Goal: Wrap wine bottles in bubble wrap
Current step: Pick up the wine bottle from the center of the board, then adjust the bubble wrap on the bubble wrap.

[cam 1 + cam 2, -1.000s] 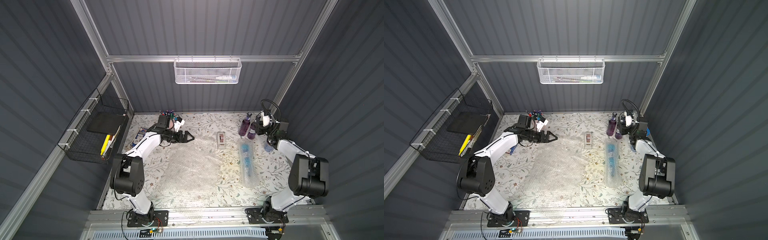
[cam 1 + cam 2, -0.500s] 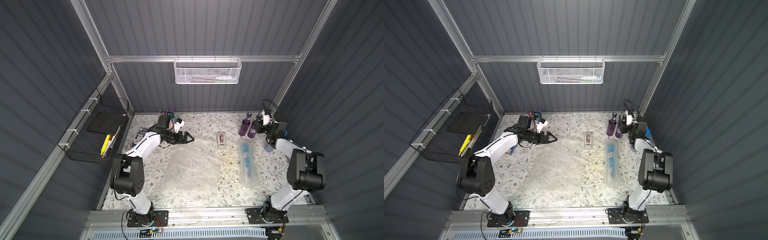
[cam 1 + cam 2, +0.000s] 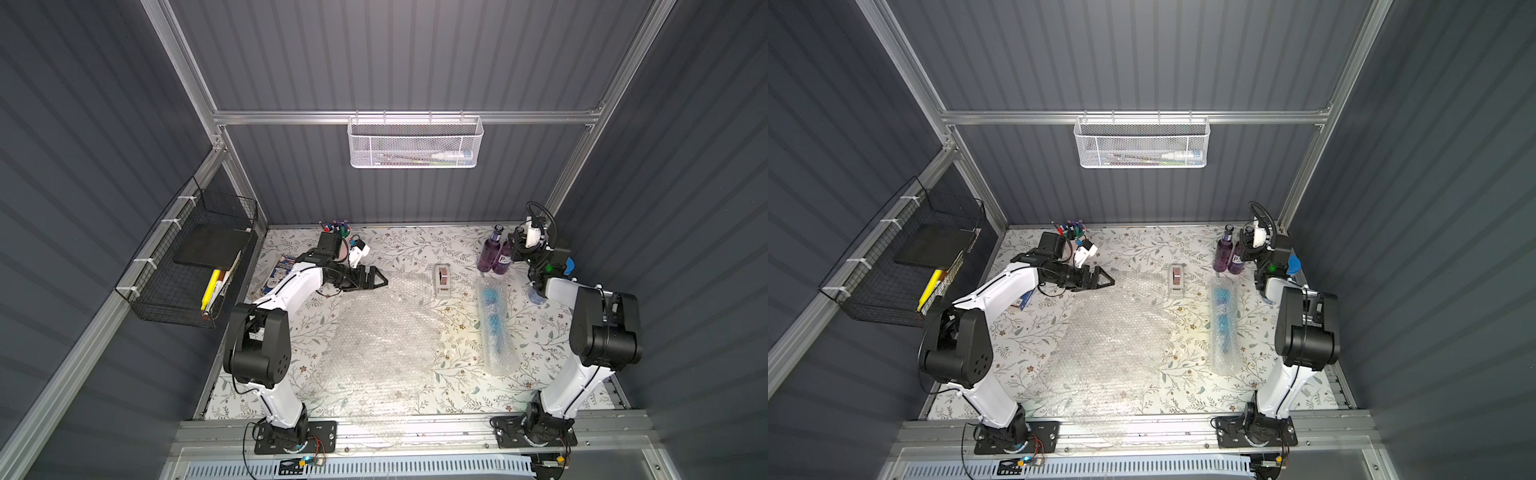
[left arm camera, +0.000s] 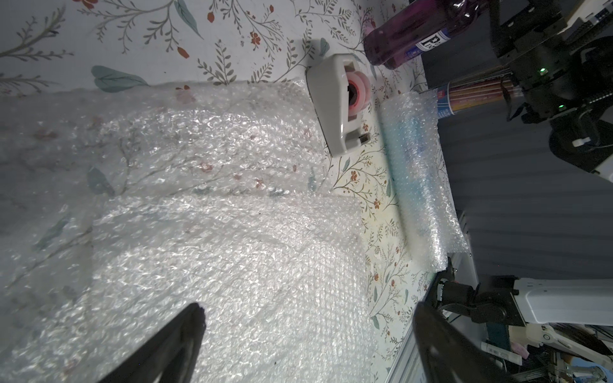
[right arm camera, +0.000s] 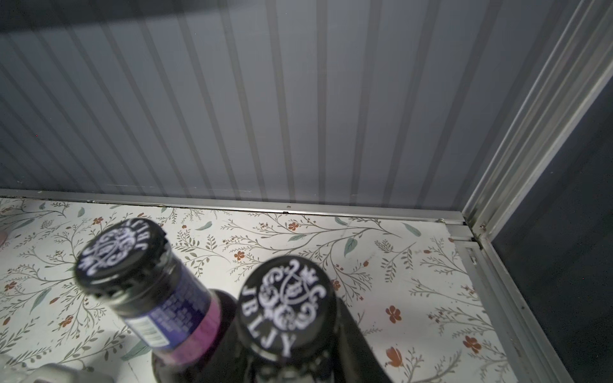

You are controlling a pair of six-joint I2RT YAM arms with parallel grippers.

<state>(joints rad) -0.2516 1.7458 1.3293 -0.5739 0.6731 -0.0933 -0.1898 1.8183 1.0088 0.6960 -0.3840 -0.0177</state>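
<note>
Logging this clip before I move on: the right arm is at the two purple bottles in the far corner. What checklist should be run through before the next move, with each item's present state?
1. Left claw open above the flat bubble wrap: ok.
2. Flat bubble wrap free of objects, ready for a bottle: ok.
3. Right claw closed on the nearer purple bottle: ok.
4. Nearer purple bottle and second purple bottle standing upright: ok.
5. Blue bottle already rolled in its own wrap: ok.
6. Tape dispenser clear of the flat sheet's edge: cannot tell.
</note>
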